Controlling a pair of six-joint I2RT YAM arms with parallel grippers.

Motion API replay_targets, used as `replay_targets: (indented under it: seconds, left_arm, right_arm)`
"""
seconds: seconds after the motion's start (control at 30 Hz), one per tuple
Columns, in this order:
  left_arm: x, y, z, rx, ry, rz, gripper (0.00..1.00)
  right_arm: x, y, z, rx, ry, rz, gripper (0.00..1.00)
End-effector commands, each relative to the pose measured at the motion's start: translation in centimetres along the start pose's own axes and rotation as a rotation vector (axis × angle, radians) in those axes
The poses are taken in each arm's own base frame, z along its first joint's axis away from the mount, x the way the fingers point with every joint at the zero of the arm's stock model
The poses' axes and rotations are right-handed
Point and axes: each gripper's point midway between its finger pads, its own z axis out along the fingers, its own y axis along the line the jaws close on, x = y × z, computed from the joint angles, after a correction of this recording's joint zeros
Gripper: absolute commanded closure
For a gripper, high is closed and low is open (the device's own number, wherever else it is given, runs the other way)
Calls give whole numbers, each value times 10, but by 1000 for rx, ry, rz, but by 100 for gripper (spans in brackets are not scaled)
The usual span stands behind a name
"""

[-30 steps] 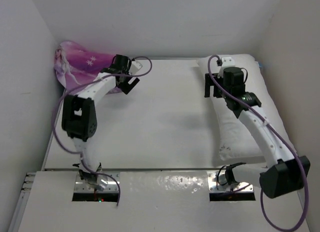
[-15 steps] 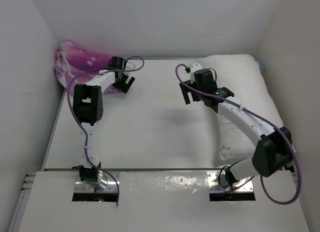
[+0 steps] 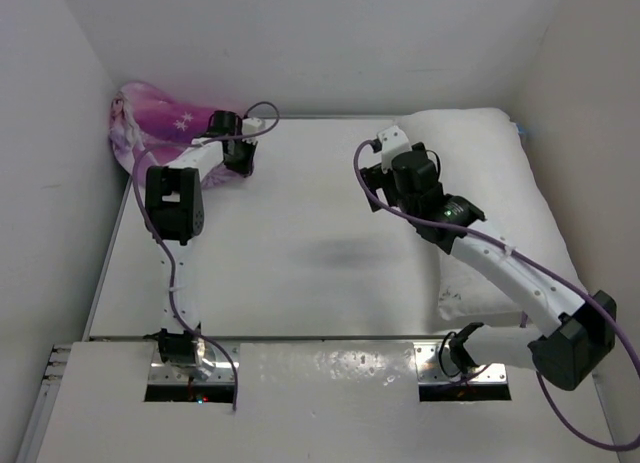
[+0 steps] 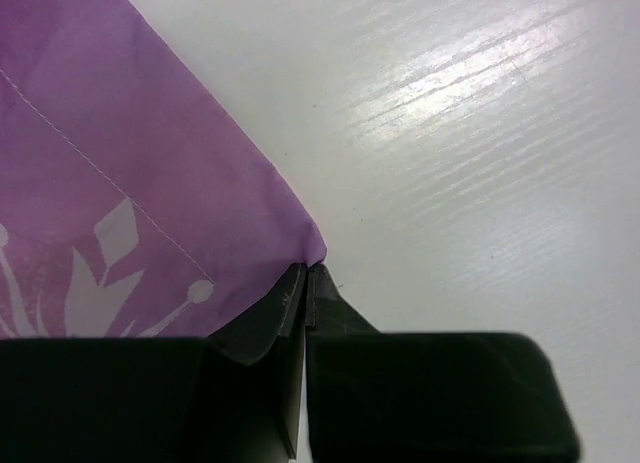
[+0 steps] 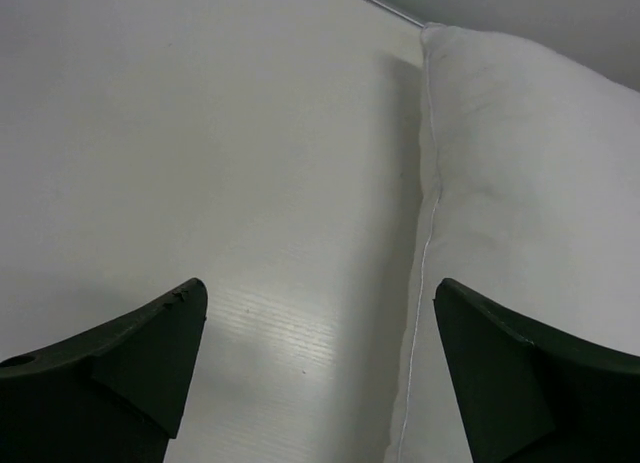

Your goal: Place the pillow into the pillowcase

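walls (image 3: 300, 43) plain white, boxing it in on three sides | counter (image 3: 300, 243) white, kinda glossy | pillow (image 3: 490, 173) lay far right | pillowcase (image 3: 160, 128) bunched in far-left corner | left hand (image 4: 305, 278) had just snapped shut on its corner, so I'd guess dragging it out came next | right hand (image 5: 318, 285) had swung off the pillow, wide, holding nothing

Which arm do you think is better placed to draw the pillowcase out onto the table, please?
Left. The left gripper is shut at a corner of the pillowcase, seemingly pinching it. The right gripper stands open over the table beside the pillow, far from the case.
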Motion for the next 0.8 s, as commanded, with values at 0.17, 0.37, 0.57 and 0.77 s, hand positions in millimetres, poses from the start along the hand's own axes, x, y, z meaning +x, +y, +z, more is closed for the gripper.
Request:
replay_targets:
  seconds: [0.17,0.37,0.57,0.77]
  left_arm:
    - [-26,-23,-59,-33,-24,151,100]
    - [-151,-90,-233,0,-271,547,100]
    - [-175,-154,-404,-110,-533,733,100]
    - [-186,-221,-534,-5,-949,583,100]
  right_arm:
    - [-11,-12,-21,59,-111,25,7]
    - [-22,5,-19,-43,-147,-33,6]
    - [-76,26,-35,-229,-324,-54,1]
    - [-118,26,-56,-315,-447,55,1]
